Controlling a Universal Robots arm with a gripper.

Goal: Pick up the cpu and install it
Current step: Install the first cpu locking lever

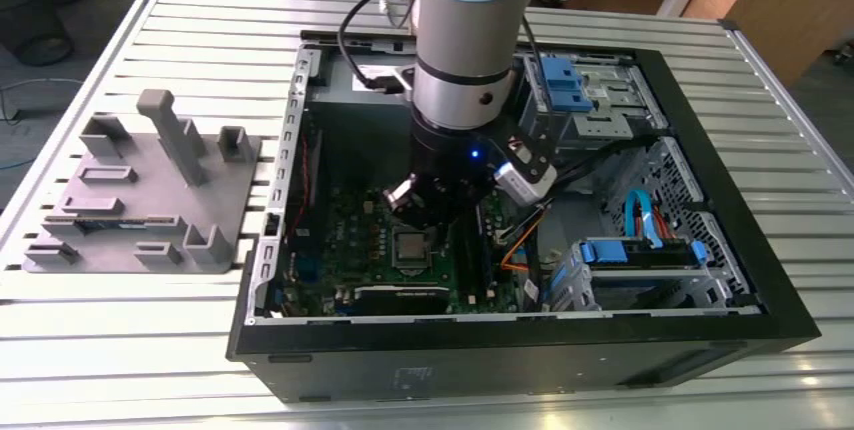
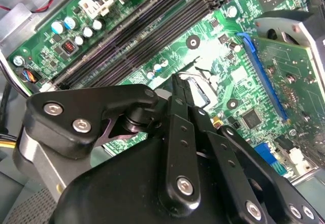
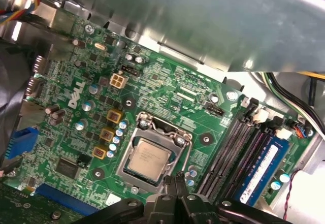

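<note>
Far over on the exterior view's left: grey plastic tray [image 1: 134,200] with upright blocks, lying on the slatted table [image 1: 80,350]. Next, toward the right: open computer case [image 1: 747,280], green motherboard [image 1: 347,250] inside. Robot arm [image 1: 467,40] reaching down into the case, crowding the board from above. Gripper [image 3: 177,183] hanging just above the socket frame [image 3: 152,127], fingers drawn together at the tip, nothing between them. Cpu [image 3: 147,159] lying flat inside the socket frame, silver top up, faint print too small to read. Right of the socket: dark memory slots [image 3: 238,153], blue-labelled memory stick [image 3: 261,165]. Farther right in the exterior view: blue drive bays [image 1: 641,250], orange cables [image 1: 521,250].
</note>
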